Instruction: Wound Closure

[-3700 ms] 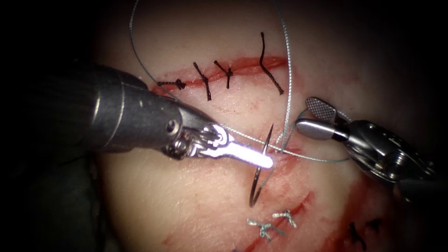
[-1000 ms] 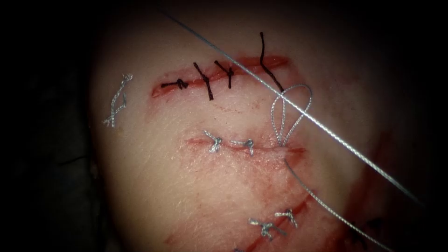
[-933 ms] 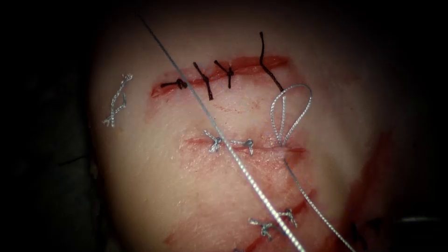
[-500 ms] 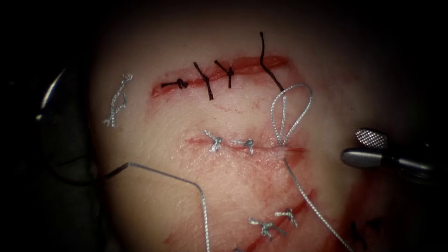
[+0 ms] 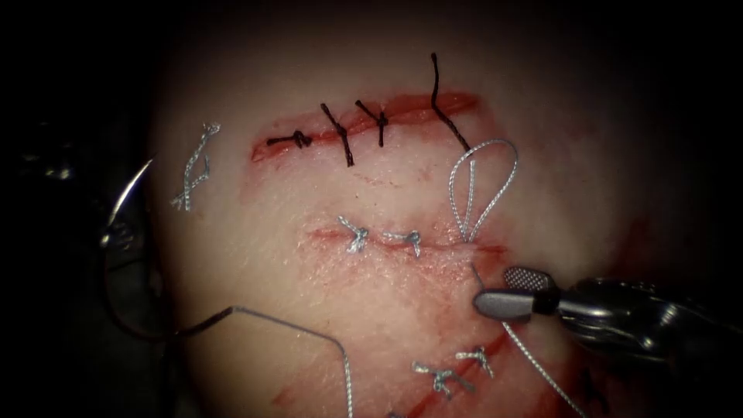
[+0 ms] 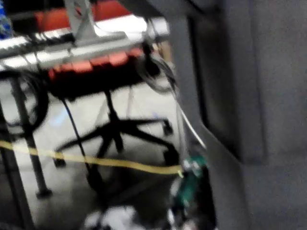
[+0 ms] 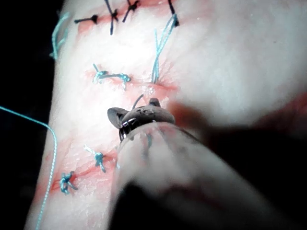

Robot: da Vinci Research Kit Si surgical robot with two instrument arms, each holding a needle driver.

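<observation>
The middle cut (image 5: 402, 244) on the tissue (image 5: 255, 340) carries two grey knots. A grey thread loop (image 5: 484, 184) stands up from its right end. From there the thread (image 5: 534, 364) runs down and right. My right tool (image 5: 495, 290) is open, its jaws on either side of this thread just below the cut, holding nothing. From close up, the right tool (image 7: 136, 112) sits just below the loop (image 7: 160, 52). The curved needle (image 5: 128, 193) hangs off the tissue's left edge, out of the tissue. My left tool (image 5: 114, 236) is dim and shut on the needle's upper part.
Slack thread (image 5: 286, 323) lies across the lower left tissue. The upper cut (image 5: 364, 124) has black stitches. The lower cut (image 5: 453, 370) has grey knots. A cut piece of thread (image 5: 193, 166) lies at upper left. Red fluid stains the tissue around the cuts.
The thread swept across taut, then fell slack over the lower left tissue. My right tool came in from the right to the thread below the cut. The needle moved down and right.
</observation>
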